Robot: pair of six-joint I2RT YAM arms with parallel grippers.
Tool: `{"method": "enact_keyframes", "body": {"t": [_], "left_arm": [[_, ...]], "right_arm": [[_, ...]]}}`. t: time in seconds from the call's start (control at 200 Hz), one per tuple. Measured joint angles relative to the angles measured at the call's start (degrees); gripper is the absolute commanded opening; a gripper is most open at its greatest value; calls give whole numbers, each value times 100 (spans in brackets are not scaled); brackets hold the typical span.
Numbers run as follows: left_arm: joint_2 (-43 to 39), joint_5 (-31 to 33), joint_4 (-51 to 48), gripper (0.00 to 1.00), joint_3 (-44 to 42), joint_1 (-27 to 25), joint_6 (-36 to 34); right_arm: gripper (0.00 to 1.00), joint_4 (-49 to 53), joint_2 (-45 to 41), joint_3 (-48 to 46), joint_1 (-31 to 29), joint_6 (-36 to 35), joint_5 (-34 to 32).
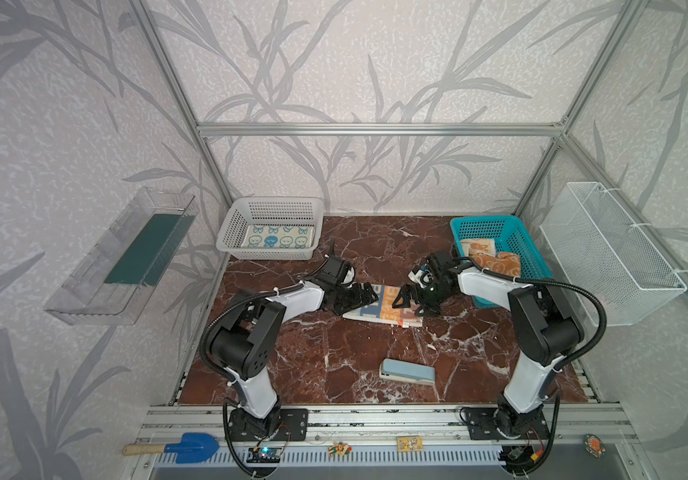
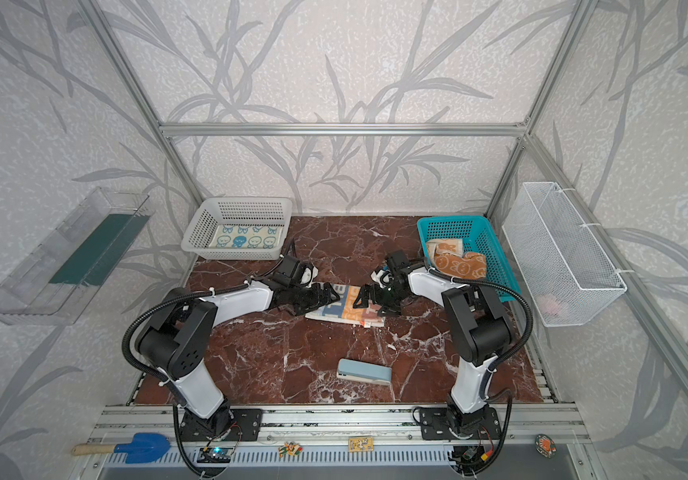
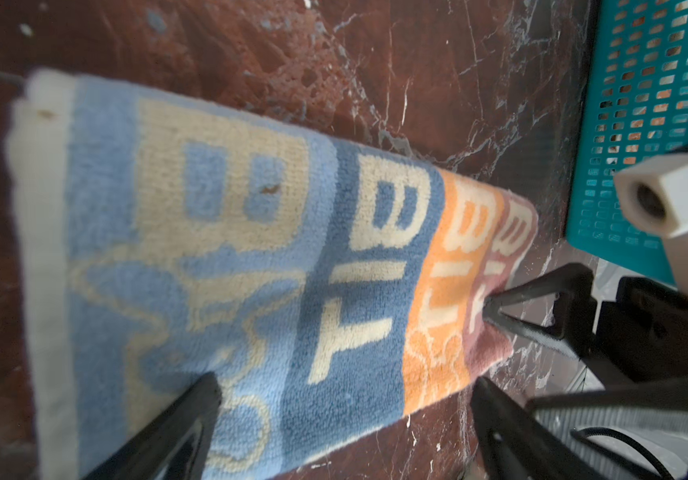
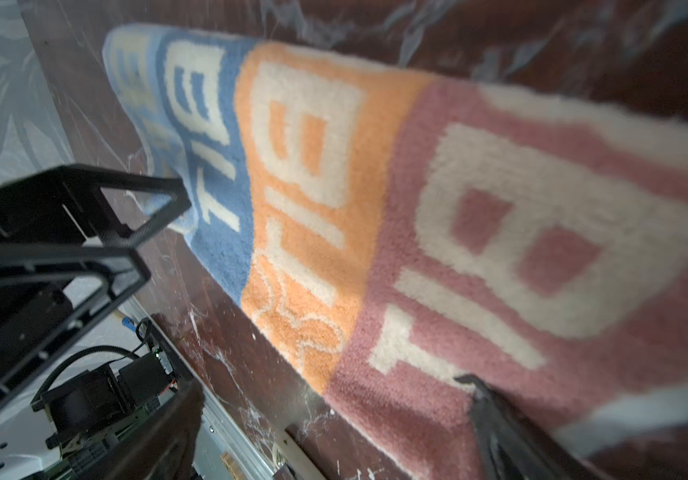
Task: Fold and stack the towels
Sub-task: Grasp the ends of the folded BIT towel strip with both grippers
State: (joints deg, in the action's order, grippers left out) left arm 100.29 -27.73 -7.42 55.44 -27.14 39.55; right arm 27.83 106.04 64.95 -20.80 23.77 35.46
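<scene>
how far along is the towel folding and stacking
Done: the cream-and-blue towel lies folded in the white basket. In hand: the lettered towel looks folded on the table between the open left gripper and right gripper, neither gripping it. To do: the orange towel sits crumpled in the teal basket; nothing is stacked yet.

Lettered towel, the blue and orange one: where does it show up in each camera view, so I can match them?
In a top view: lettered towel mid-table, left of the teal basket.
In a top view: towel in the same spot.
Left wrist: towel fills the middle.
Right wrist: towel fills most of the picture.
Shared landmark: teal basket, in both top views and the left wrist view, not the right wrist view.
</scene>
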Motion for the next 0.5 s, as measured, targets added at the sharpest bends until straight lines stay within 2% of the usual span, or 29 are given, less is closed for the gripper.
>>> {"method": "enact_keyframes", "body": {"t": [0.13,0.31,0.405,0.5], "left_arm": [[-127,289,-494,99,223,-46,-293],[-573,1093,-1239,99,654,-61,-1082],[-516,1425,-1563,99,1019,-55,-1419],[-234,1502,-1886,99,1351,-28,-1613]], "right_arm": [[99,304,11,192,42,-166,-236],[99,879,-188,492,96,-424,-529],[99,1108,-304,704,166,-573,-693],[99,1226,-348,769,302,-667,-796]]}}
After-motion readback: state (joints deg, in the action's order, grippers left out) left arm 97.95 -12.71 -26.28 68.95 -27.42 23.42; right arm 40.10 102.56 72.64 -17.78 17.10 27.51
